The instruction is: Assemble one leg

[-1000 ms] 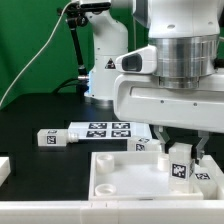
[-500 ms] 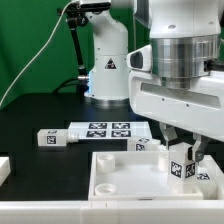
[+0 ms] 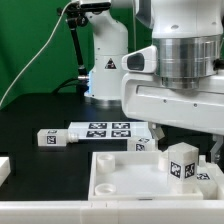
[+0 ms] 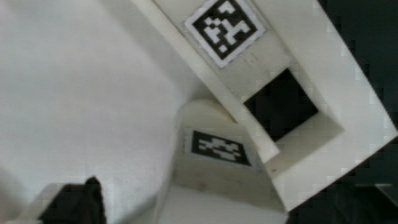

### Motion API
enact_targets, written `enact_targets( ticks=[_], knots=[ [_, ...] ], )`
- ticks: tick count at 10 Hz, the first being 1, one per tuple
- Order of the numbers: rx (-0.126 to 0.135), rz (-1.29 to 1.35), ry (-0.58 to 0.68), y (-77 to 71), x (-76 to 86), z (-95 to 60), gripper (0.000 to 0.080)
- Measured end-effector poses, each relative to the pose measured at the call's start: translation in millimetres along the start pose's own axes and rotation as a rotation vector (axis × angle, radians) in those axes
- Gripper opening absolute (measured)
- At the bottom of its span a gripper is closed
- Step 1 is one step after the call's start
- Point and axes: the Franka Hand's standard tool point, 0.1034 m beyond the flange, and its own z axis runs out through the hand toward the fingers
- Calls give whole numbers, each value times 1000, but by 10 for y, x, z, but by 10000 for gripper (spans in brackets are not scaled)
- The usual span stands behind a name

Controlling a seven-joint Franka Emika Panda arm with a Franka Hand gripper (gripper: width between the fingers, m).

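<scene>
Leg (image 3: 181,160) upright on tabletop (image 3: 110,172) at its near corner on the exterior view's right; gripper (image 3: 184,140) fingers spread, released. Both views reveal leg's (image 4: 228,160) lower tags.

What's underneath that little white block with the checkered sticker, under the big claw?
The leg stands upright on the white tabletop, near its corner on the exterior view's right. Its foot hides the contact spot, so any hole beneath cannot be seen.

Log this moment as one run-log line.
stage: leg seating | leg: upright on tabletop corner | claw: open around leg | loose leg: beside marker board
</scene>
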Motion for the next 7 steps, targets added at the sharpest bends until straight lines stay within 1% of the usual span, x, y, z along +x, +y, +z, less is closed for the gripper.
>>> enact_targets(
  ticks=[2,4,7],
  knots=[
    [0,-99,0,2,2,0,648],
    [4,-313,12,3,21,8,649],
    [1,-564,25,5,38,6,649]
  ],
)
